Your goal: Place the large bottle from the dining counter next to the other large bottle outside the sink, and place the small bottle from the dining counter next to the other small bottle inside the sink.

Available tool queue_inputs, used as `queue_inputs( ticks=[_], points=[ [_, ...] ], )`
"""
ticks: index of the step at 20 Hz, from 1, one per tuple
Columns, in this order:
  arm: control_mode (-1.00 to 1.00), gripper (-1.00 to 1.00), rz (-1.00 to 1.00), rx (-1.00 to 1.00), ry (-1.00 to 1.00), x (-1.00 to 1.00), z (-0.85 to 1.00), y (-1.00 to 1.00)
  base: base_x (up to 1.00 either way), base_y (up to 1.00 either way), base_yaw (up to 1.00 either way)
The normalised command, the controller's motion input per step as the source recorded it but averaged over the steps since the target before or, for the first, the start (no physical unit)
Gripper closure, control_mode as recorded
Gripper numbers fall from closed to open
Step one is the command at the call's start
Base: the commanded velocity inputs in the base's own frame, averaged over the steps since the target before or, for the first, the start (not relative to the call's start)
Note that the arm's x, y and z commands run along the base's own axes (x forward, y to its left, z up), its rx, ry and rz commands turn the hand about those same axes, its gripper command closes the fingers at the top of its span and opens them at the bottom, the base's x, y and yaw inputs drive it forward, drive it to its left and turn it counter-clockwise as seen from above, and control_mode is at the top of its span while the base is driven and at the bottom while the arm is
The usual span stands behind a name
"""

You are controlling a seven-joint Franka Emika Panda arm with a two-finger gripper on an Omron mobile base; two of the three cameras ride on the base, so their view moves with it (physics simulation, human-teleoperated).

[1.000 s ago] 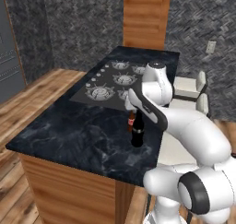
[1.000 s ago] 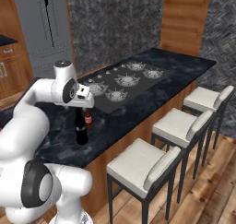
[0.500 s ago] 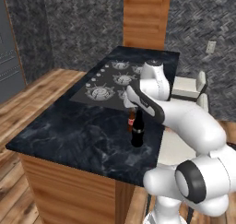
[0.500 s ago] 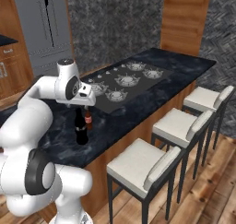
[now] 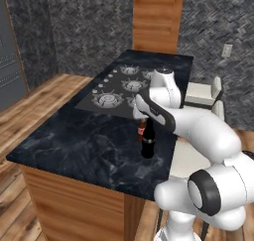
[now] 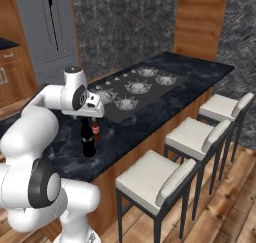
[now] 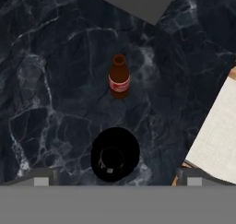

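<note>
Meanwhile, claw [image 7: 115, 184] stays open above large bottle [image 7: 115, 155].

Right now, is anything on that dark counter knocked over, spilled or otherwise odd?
Nothing stands out. The large bottle and the small bottle both stand upright and apart on the dining counter, with no spill around them. The open gripper hangs above them.

Looking straight down on the dark marble counter [image 7: 55, 80]. Large black bottle [image 7: 115, 155] seen top-on, low centre, between the wide-spread finger tips [image 7: 40, 179]. Small brown bottle [image 7: 119, 77] with red label stands upright just beyond it, apart. Grey cooktop corner [image 7: 138, 2] at top; pale stool seat [image 7: 216, 140] at right.
</note>
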Motion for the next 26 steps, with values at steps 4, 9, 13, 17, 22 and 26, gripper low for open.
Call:
queue_inputs(
  ticks=[4,9,13,17,22,26],
  points=[
    [-1.0,-1.0,0.0,0.0,0.0,0.0,-0.22,0.0,0.0,0.0,0.0],
    [-1.0,-1.0,0.0,0.0,0.0,0.0,-0.09,0.0,0.0,0.0,0.0],
    [-1.0,-1.0,0.0,0.0,0.02,0.01,0.0,0.03,0.0,0.0,0.0],
    [-1.0,-1.0,0.0,0.0,0.08,0.14,0.0,0.06,0.0,0.0,0.0],
    [-1.0,-1.0,0.0,0.0,0.01,0.14,0.0,0.03,0.0,0.0,0.0],
    [-1.0,-1.0,0.0,0.0,0.0,0.03,0.0,0.0,0.0,0.0,0.0]
  ],
)
